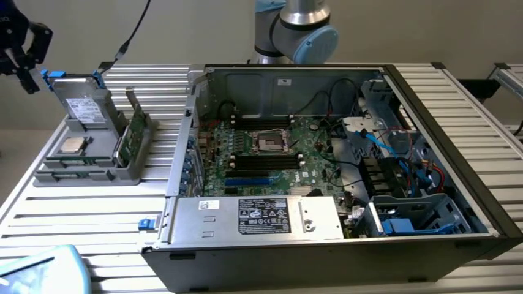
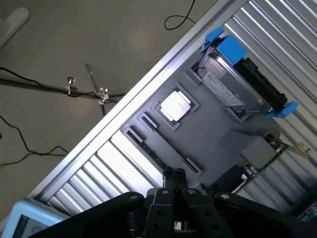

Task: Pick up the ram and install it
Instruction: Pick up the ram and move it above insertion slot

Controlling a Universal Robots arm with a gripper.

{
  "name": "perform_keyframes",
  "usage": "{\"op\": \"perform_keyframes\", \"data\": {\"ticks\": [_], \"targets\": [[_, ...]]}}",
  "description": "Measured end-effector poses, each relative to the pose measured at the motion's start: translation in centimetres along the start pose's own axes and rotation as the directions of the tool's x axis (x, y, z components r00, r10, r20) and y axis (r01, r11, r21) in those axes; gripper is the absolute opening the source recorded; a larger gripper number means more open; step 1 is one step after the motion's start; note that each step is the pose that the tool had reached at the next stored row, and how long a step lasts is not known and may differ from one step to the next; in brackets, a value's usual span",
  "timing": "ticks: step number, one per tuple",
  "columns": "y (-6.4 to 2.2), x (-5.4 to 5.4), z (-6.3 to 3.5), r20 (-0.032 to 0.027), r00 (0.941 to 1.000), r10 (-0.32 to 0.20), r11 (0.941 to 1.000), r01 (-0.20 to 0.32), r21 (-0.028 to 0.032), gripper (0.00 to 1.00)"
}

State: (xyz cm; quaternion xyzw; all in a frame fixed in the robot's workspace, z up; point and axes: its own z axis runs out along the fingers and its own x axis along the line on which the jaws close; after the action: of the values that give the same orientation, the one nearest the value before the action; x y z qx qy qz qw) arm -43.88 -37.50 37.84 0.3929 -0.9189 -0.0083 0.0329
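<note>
Nearest in the exterior view, the open case [image 1: 327, 257] stands on the slatted worktop [image 1: 90, 214]. Its silver power supply [image 1: 253, 217] carries a black-and-white label [image 1: 263, 215] whose print is too small to read. A small white sticker [image 1: 208, 205] beside it is just as unreadable.

Behind the supply lies the green motherboard [image 1: 310, 165], with long black slots [image 1: 263, 162] on either side of its central socket.

To the exterior view's left, well apart from the case, sits a grey holder [image 1: 122, 174]. The ram [image 1: 73, 176] rests in the holder's near slot. It is a long, thin green stick lying flat along the front edge, with small dark chips in a row. No writing on it can be made out.

Behind it a square silver processor [image 1: 72, 144] sits in its pocket. A green card [image 1: 135, 131] stands on edge at the holder's side. At the far end is a drive [image 1: 86, 107] with blue tabs and a white label, also illegible.

The black hand [image 1: 24, 67] hangs above the holder's near end, clear of everything. In the wrist view the hand [image 2: 174, 176] has its fingertips [image 2: 168, 174] pressed together with nothing between them.
</note>
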Motion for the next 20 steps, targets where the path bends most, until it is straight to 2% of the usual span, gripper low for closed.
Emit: {"op": "perform_keyframes", "data": {"ticks": [5,10,15,20], "targets": [[0.00,0.00,0.03,-0.0071,0.9959,-0.090,0.9959,0.090,0.0011,0.11],[0.00,-0.01,0.07,-0.0137,0.9836,-0.180,0.9837,0.180,0.0023,0.11],[0.00,-0.01,0.16,-0.0193,0.9628,-0.270,0.9629,0.270,0.0052,0.11],[-0.01,-0.02,0.31,-0.0244,0.9339,-0.357,0.9341,0.357,0.0087,0.11]]}}
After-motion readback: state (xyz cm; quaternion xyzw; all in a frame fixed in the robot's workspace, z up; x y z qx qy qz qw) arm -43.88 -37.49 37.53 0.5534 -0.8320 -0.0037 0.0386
